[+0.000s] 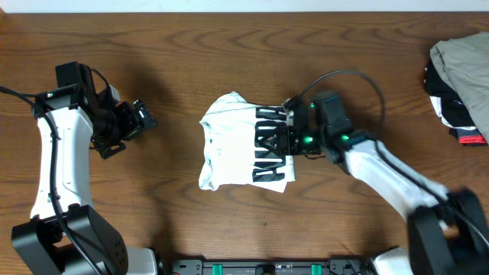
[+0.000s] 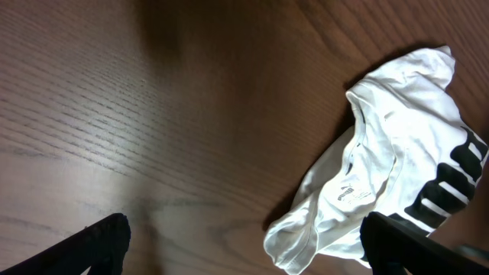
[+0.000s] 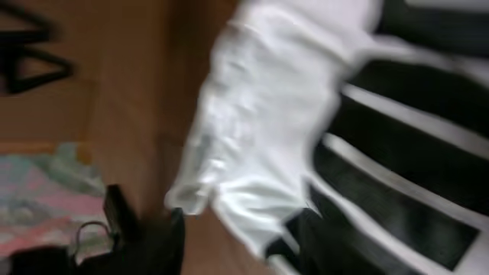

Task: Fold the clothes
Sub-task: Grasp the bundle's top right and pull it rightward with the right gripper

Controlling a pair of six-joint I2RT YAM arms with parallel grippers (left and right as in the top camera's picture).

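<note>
Looks well along, though not finished. Near the middle of the table (image 1: 229, 46), a white T-shirt (image 1: 225, 145) already gathered into a compact, roughly square packet, black lettering (image 1: 271, 145) face up on the half toward the table's right side. Not yet neat: puckered at the far corner, a loose hem or collar spilling out toward the table's left side, edges uneven. Also near the table's middle, the right gripper (image 1: 285, 131), low over the lettered edge; impossible to tell from the blurred wrist view whether pinching cloth or letting go. On the left part of the table, well apart from the shirt, the left gripper (image 1: 145, 118), spread wide and empty. At the table's far right corner, a heap of other garments (image 1: 462, 69), no gripper near. Probably left to do: flatten and square the bundle, tuck in the loose edge, perhaps make one last fold.
</note>
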